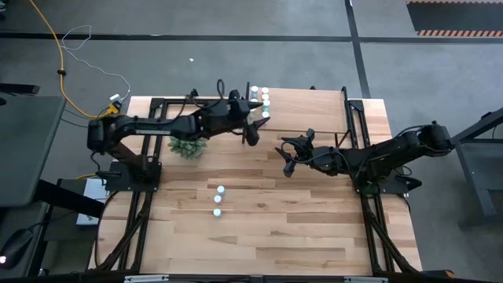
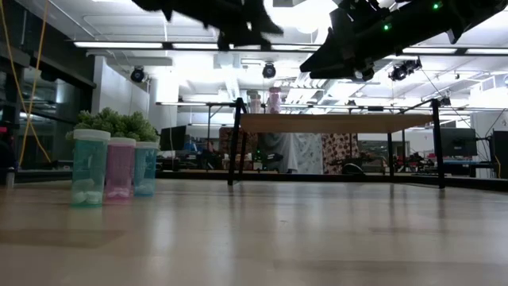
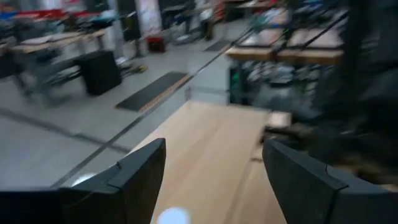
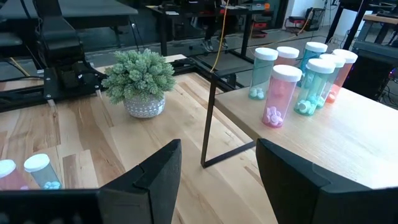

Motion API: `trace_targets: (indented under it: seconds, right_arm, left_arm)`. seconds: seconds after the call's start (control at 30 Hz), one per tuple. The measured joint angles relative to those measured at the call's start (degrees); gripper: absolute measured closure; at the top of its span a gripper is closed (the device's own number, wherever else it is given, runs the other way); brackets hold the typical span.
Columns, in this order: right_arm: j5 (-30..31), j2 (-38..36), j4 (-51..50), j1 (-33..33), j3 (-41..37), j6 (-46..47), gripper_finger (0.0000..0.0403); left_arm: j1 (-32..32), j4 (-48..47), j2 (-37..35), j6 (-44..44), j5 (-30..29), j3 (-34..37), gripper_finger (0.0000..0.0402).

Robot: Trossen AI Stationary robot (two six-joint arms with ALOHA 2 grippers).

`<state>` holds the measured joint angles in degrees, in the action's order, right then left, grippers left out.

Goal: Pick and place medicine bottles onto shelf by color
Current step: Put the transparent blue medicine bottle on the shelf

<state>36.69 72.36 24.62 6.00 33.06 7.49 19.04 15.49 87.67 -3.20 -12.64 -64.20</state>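
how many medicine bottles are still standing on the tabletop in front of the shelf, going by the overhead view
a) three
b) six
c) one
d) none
a: the high view shows three medicine bottles in a short row on the tabletop, and the low view shows them as teal, pink and blue beside the plant; the other bottles stand on the shelf.

The left arm reaches far across, its left gripper up high with fingers wide apart and holding nothing, while the right arm bends inward, its right gripper open and empty too.
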Motion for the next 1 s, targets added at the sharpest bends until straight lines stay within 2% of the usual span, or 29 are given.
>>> trace_targets:
  seconds: [0.13, 0.3, 0.47, 0.63, 0.77, 0.87, 1.0]
  right_arm:
    - [0.0, 0.0, 0.0, 0.0, 0.0, 0.0, 0.0203]
    - [0.0, 0.0, 0.0, 0.0, 0.0, 0.0, 0.0203]
    - [0.0, 0.0, 0.0, 0.0, 0.0, 0.0, 0.0203]
    - [0.0, 0.0, 0.0, 0.0, 0.0, 0.0, 0.0203]
    - [0.0, 0.0, 0.0, 0.0, 0.0, -0.4, 0.0203]
    - [0.0, 0.0, 0.0, 0.0, 0.0, -0.4, 0.0203]
    - [0.0, 0.0, 0.1, 0.0, 0.0, -0.4, 0.0203]
  left_arm:
    - [-1.7, -4.5, -5.9, 0.0, 5.8, 0.0, 0.0143]
    - [-5.3, -20.2, -13.4, 0.5, 7.9, 0.0, 0.0143]
    - [-10.9, -30.9, -19.5, 7.5, 6.0, 5.1, 0.0143]
    - [-19.0, -32.2, -22.5, 21.5, 1.6, 15.4, 0.0143]
    - [-25.0, -34.9, -22.1, 31.6, 1.5, 22.1, 0.0143]
    - [-29.1, -35.1, -20.7, 33.3, 0.5, 25.4, 0.0143]
    - [-32.4, -33.5, -19.8, 29.1, -6.2, 26.0, 0.0143]
